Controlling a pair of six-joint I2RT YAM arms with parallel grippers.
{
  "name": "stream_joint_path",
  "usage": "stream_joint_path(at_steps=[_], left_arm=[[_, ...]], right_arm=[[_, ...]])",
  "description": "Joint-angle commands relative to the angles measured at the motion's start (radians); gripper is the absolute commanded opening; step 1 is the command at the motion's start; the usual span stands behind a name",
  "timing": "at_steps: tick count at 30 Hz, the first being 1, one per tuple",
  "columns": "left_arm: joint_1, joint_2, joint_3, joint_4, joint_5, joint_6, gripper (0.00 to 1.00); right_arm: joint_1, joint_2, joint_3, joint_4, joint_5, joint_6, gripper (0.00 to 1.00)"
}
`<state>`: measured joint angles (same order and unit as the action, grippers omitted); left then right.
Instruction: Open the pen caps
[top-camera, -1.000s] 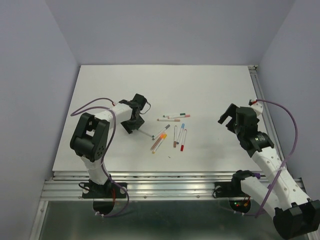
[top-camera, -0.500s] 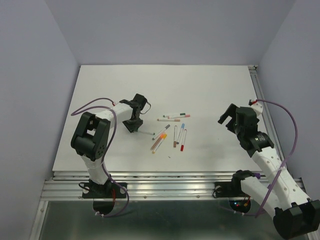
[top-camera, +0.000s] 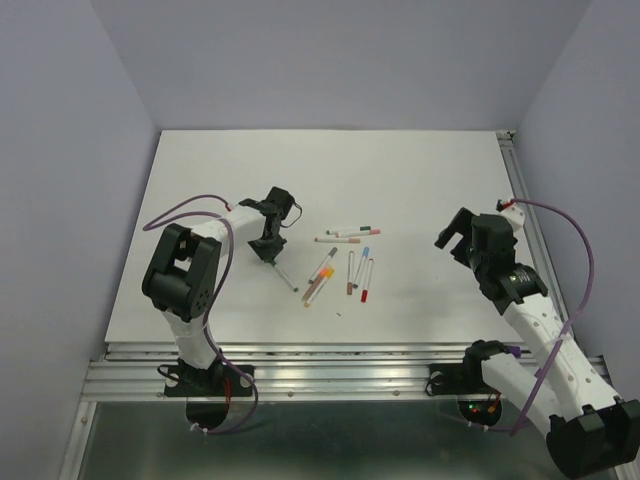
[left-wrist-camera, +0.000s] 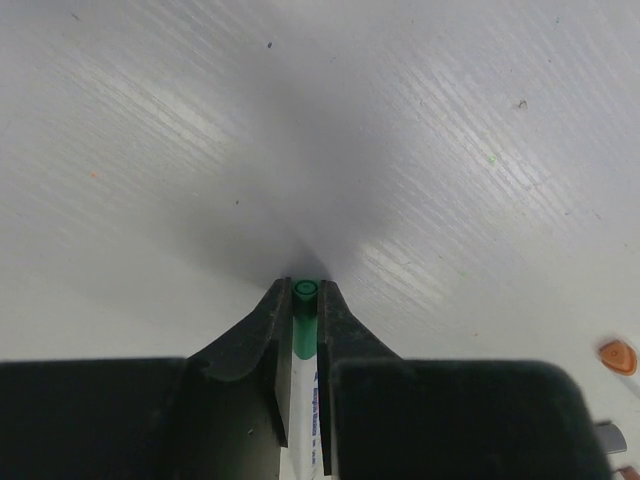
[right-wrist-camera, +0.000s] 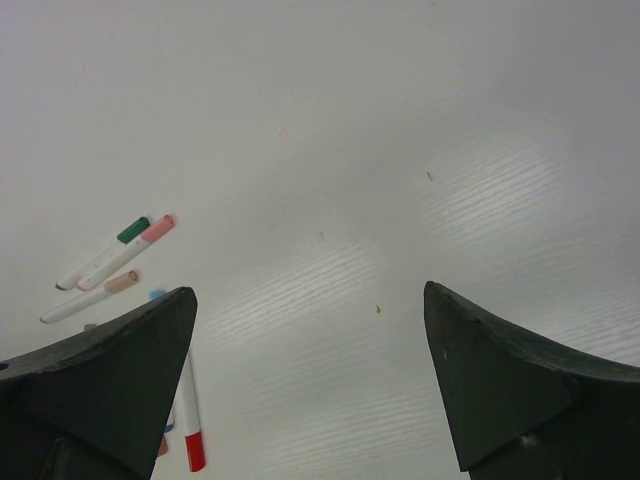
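Seen from above, a white table (top-camera: 400, 180) carries a loose cluster of thin white pens (top-camera: 350, 262) near its middle. Their small coloured pen caps (top-camera: 363, 296) sit on the ends, and most colours are hard to tell apart from this height. The left gripper (left-wrist-camera: 306, 292), just left of the cluster, is pinched on a green-ended pen (top-camera: 288, 279) that slants toward the table's near edge. Its wrist camera shows dark fingers (left-wrist-camera: 262, 335) pressed against the green end, with its round top poking out between the tips. Whether that end is a cap cannot be told. The right gripper (right-wrist-camera: 308, 292) hovers well to the right of the pens, fingers spread wide. Its camera catches a green cap (right-wrist-camera: 132, 230), a pink cap (right-wrist-camera: 158, 228) and a red cap (right-wrist-camera: 194, 452) at lower left. Other pens there are partly hidden behind one finger.
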<state>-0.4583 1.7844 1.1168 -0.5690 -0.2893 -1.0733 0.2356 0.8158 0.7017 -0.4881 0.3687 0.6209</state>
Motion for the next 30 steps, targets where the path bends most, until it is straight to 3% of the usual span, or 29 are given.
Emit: stream_joint_path(at_steps=[1,5,10,11,12,15,17,20,21,22,23,25,30], left_arm=[[-0.005,0.044,-0.017,0.061,0.024,0.006,0.0],[-0.014,-0.083,-0.06,0.147,-0.007,0.022,0.0],[-0.036,-0.404,-0.23,0.297,-0.063,0.041,0.0],[-0.037,-0.448,-0.23,0.31,-0.063,0.045,0.0],[-0.039,-0.488,-0.265,0.314,-0.065,0.038,0.0],[-0.049,-0.614,-0.299,0.334,-0.063,0.05,0.0],[-0.059,-0.676,-0.308,0.359,-0.036,0.061,0.0],[-0.101,-0.714,-0.302,0.409,-0.005,0.073,0.0],[-0.117,-0.715,-0.29,0.42,-0.005,0.075,0.0],[-0.147,-0.712,-0.284,0.428,-0.01,0.078,0.0],[-0.16,-0.711,-0.269,0.435,-0.016,0.079,0.0],[-0.18,-0.704,-0.262,0.436,-0.017,0.079,0.0],[-0.223,-0.721,-0.273,0.449,-0.007,0.047,0.0]], right_arm=[[-0.002,-0.015,-0.028,0.042,-0.033,-0.018,1.0],[-0.004,-0.047,-0.042,0.135,-0.198,-0.046,1.0],[-0.004,-0.144,-0.097,0.301,-0.648,-0.107,1.0],[-0.004,-0.151,-0.099,0.327,-0.649,-0.112,1.0],[-0.002,-0.159,-0.103,0.362,-0.798,-0.112,1.0],[0.005,-0.149,-0.099,0.453,-0.982,-0.089,1.0],[0.065,-0.117,-0.084,0.457,-0.978,-0.117,1.0],[0.264,-0.042,-0.065,0.48,-0.883,-0.16,1.0],[0.337,-0.015,-0.054,0.509,-0.785,-0.176,1.0],[0.487,0.02,-0.027,0.514,-0.727,-0.197,1.0],[0.555,0.084,0.008,0.517,-0.611,-0.237,1.0],[0.676,0.144,0.037,0.534,-0.53,-0.268,1.0],[0.719,0.268,0.033,0.726,-0.476,-0.299,1.0]])
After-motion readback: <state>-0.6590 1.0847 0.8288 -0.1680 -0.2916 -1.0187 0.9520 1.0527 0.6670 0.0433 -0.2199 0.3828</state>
